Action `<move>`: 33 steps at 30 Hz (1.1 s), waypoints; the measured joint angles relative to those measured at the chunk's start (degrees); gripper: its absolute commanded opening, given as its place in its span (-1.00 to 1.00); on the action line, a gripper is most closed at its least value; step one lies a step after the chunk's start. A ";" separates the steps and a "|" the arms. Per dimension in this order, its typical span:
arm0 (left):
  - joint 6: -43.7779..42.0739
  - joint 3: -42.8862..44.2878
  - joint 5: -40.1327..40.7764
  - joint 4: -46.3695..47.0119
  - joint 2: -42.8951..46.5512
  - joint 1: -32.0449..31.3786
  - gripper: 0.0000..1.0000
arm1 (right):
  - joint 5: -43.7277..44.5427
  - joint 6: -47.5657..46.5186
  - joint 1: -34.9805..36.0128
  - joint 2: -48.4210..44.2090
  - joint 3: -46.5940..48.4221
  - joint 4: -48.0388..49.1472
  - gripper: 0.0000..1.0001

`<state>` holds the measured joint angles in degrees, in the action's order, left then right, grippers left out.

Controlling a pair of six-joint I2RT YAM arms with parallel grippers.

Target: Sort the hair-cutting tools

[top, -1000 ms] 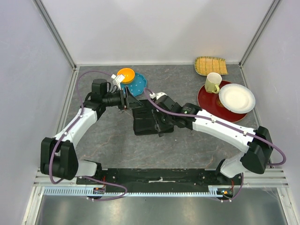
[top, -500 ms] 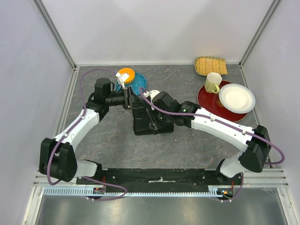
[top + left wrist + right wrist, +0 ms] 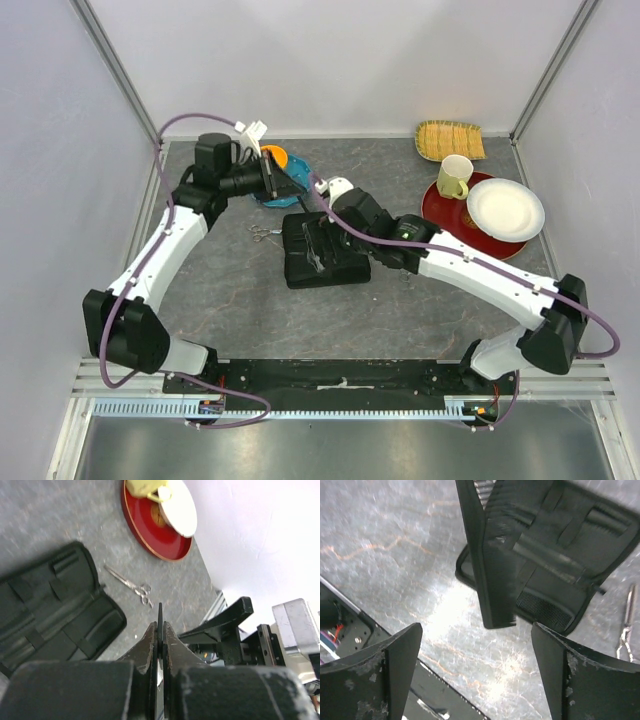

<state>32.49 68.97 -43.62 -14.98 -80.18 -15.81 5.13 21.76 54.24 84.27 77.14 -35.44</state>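
**Sorting stage, comb over case.** The right tool [image 3: 476,627] stands wide open above the flat black rectangular zip case [image 3: 570,545]. The case lies unzipped at the middle of the bench [image 3: 230,300], its strapped pockets turned up, apparently to receive the tools. A long narrow black plastic comb [image 3: 492,570] is held in the air over the case by the left tool and touches neither finger of the right one. The left tool [image 3: 160,627] is closed tight and raised near the middle beside the blue plate [image 3: 300,183], holding the comb. A thin dark edge shows between its fingers, and that is the held comb. One pair of slim silver metal scissors [image 3: 262,233] lies on the bench just left of the case. A second pair [image 3: 131,584] lies just off its other side, so both are unsorted. Well apart at right, a red round plate [image 3: 445,220] carries a white plate [image 3: 505,208] and a yellow mug [image 3: 455,177], with a woven straw mat [image 3: 450,140] behind. The right arm spans the case and would likely block the left arm's approach to it.
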 measured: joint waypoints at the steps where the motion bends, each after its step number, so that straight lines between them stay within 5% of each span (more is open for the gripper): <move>1: -0.17 2.36 0.61 -0.96 -0.42 0.31 -0.95 | 1.05 0.24 0.02 -0.70 0.37 0.44 0.96; 8: 0.57 20.26 4.22 -8.20 -3.06 3.67 -0.95 | 4.61 5.09 -2.51 -6.05 5.40 7.61 0.96; 20: 22.38 44.11 4.85 -4.81 -7.56 11.54 -0.95 | -10.12 26.21 -20.00 -6.51 9.03 35.82 0.94; 26: 31.82 44.22 7.80 -0.55 -6.95 11.50 -0.95 | -20.04 34.25 -21.75 1.11 14.60 48.76 0.65; 33: 37.46 42.29 11.52 1.22 -5.51 11.50 -0.95 | -28.24 39.30 -21.99 7.96 21.59 53.37 0.03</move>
<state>69.95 111.26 -32.10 -13.76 -85.69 -4.32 -23.11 61.06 32.25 92.23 98.74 17.93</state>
